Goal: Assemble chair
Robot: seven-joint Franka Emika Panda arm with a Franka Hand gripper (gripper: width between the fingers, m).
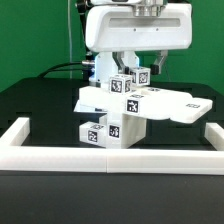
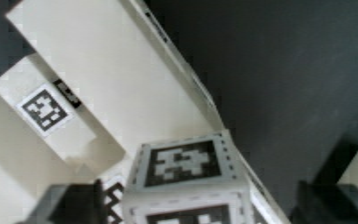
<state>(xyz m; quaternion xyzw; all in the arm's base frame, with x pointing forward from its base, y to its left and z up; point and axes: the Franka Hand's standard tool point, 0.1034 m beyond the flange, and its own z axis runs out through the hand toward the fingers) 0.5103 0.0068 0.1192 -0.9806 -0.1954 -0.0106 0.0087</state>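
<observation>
In the exterior view a cluster of white chair parts with black marker tags stands mid-table. A flat white panel [image 1: 178, 106] lies on top and reaches to the exterior view's right. Tagged blocks [image 1: 108, 130] sit under it, and short tagged posts [image 1: 128, 84] stand on it. My gripper [image 1: 138, 70] hangs straight down over the posts. In the wrist view my gripper [image 2: 202, 205] is open, its dark fingers [image 2: 69, 205] on either side of a tagged white post [image 2: 188, 172]. One finger is close to the post; the other stands apart from it. A long white panel [image 2: 105, 70] lies beyond.
A low white wall [image 1: 110, 155] runs along the front of the black table, with ends turning back at the exterior view's left [image 1: 18, 130] and right [image 1: 212, 130]. Dark cables hang behind the arm against a green backdrop.
</observation>
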